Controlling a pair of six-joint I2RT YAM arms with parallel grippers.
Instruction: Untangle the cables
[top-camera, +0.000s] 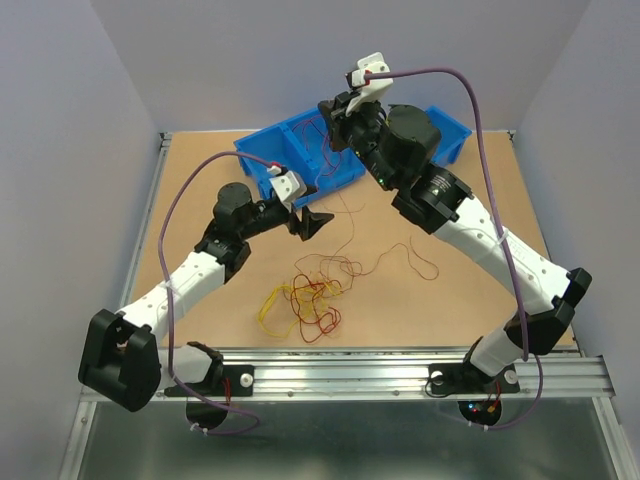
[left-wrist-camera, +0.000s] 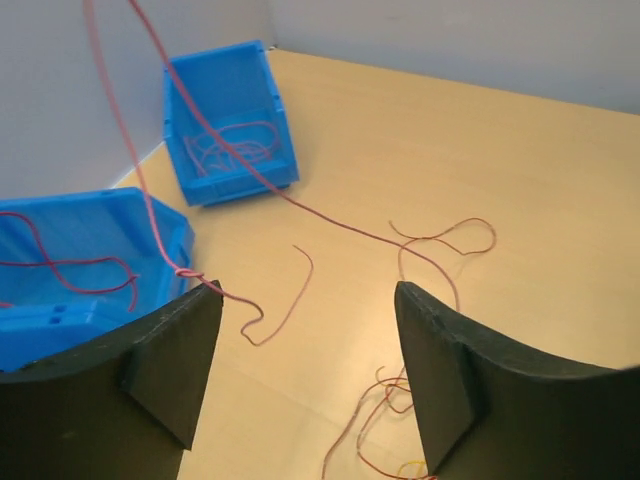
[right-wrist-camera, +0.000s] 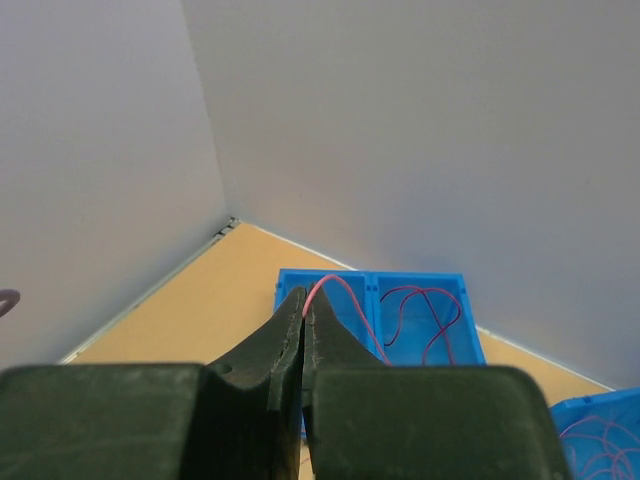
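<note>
Pale grey walls on the left, far and right sides, closing in a tan wooden surface with a metal rail along the near edge. At the far edge, blue bins side by side, with loose red strands inside. Two arms in from the near corners, bent toward the middle.

Cables heaped in a loose tangle on the surface, between the arms and nearer the rail than the bins. Yellow loops on the left, red in the middle, a thin orange tail trailing right. Long axis left to right. From the tangle's far side, one red strand leading away from the rail and up toward the bins, long axis near to far. In the left wrist view, taut red runs slanting down past the bins, one with a small knot just beside a fingertip.

Bare surface left of the tangle and to its right past the tail. Little room at the far edge, taken up by the bins.

Left hand above the surface just beyond the tangle, fingers wide apart, nothing between them. Right hand high over the bins, fingers pressed together, clamped on the red strand at the tips.
</note>
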